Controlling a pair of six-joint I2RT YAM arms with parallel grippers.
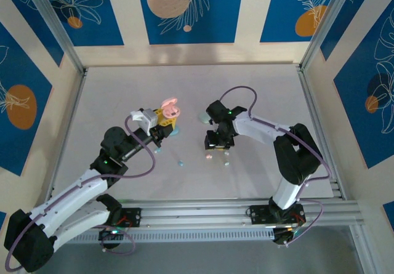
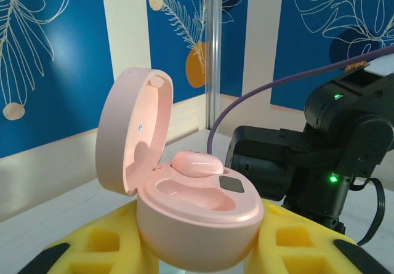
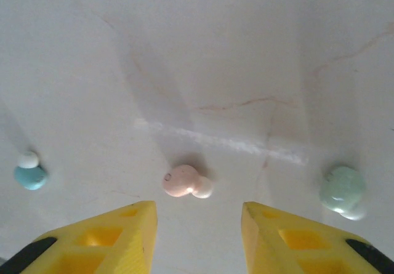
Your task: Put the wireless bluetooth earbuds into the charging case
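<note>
five loose earbuds (image 3: 188,182), one seated earbud (image 2: 197,163) in pink case (image 2: 197,215).
pink case clamped by left gripper (image 1: 163,126); right gripper (image 3: 198,237) parted, empty; pale table (image 3: 215,52).

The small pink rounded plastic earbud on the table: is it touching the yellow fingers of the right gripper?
Apart. The right wrist view shows a strip of table between the small pink rounded plastic earbud and both yellow fingers of the right gripper.
</note>
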